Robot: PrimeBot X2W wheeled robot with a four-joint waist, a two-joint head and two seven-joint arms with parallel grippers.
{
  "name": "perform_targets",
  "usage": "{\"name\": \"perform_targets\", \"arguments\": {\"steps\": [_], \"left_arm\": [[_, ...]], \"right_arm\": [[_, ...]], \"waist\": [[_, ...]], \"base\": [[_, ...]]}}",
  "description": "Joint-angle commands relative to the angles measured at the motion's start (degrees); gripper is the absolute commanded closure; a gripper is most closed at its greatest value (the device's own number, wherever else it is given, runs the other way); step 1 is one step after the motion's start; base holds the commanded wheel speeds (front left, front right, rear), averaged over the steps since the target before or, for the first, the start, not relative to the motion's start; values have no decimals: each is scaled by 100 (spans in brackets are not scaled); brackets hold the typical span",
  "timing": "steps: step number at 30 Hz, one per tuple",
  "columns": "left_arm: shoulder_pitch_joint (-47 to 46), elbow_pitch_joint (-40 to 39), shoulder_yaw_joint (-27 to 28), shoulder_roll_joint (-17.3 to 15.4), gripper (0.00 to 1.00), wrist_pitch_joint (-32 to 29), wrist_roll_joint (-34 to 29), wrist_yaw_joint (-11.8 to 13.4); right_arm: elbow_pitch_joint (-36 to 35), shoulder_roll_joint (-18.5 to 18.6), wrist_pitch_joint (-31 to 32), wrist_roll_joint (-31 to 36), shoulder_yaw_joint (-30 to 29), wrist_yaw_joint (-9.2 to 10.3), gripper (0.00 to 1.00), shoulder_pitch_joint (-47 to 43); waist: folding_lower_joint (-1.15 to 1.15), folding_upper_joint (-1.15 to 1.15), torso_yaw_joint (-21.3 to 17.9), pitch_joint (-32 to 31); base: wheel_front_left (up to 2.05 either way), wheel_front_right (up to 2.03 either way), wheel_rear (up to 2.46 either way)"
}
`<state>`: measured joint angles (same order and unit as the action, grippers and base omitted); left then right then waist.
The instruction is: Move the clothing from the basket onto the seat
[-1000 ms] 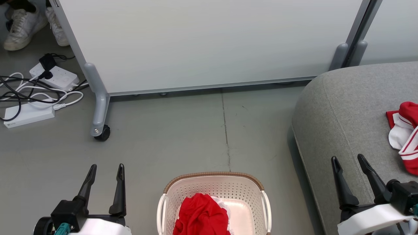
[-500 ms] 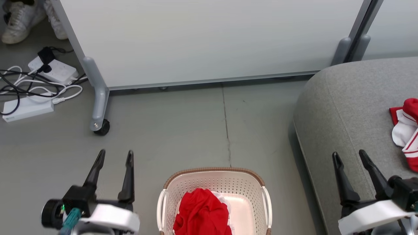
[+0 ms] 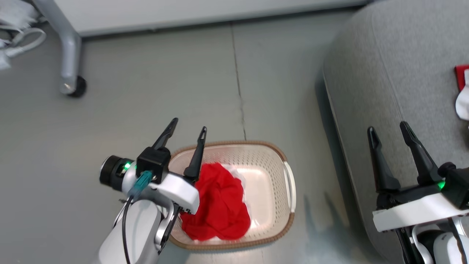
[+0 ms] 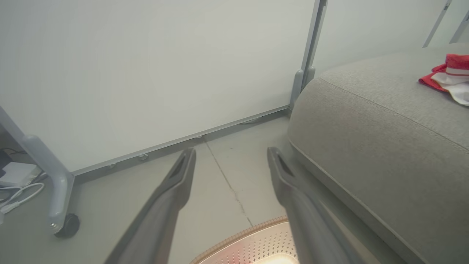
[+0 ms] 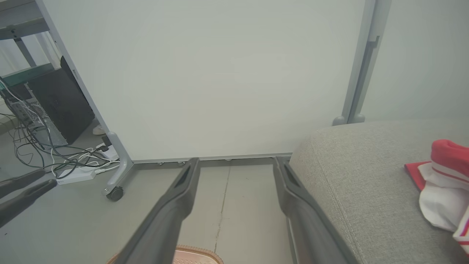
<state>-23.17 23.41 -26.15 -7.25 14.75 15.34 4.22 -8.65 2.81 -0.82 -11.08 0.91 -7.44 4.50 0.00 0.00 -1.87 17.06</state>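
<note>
My left hand (image 4: 231, 157) has its two dark fingers (image 4: 172, 198) spread wide, with nothing between them but grey floor (image 4: 212, 190) and a thin crack running through it. Under the tips I see the brown rim of the basket (image 4: 242, 231) and a bit of its perforated cream wall. The grey seat (image 4: 366, 146) takes the right side, with a red and white garment (image 4: 449, 71) lying on its far end. Behind stands a pale partition panel (image 4: 165, 73). Its wheeled leg (image 4: 58, 198) and a white power strip (image 4: 16, 174) with cables sit at the left.

Bright even light, soft shadows; wrist-view fingers (image 4: 172, 198) look blurred.
</note>
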Motion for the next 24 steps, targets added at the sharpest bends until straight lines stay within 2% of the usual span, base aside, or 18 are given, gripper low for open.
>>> {"name": "perform_targets", "arguments": {"steps": [1, 9, 14, 24], "left_arm": [[-240, 234, -40, 22, 0, 28, -57, -76], [-1156, 2038, -314, 147, 0, -17, -141, -432], [-1668, 2817, -476, 68, 0, -136, -284, -604], [-2311, 3953, -660, -203, 0, -468, -430, -767]], "right_arm": [[-36, 21, -85, -65, 44, -9, 0, 141], [16, 18, -492, -244, 362, -9, 0, 705], [54, 17, -792, -421, 593, -9, 0, 1020], [317, 14, -1292, -826, 1228, -9, 0, 1525]], "waist": [[0, 0, -361, 628], [0, 0, -952, 1889], [0, 0, -1269, 2599], [0, 0, -1945, 3502]], "base": [[0, 0, 0], [0, 0, 0], [0, 0, 0], [0, 0, 0]]}}
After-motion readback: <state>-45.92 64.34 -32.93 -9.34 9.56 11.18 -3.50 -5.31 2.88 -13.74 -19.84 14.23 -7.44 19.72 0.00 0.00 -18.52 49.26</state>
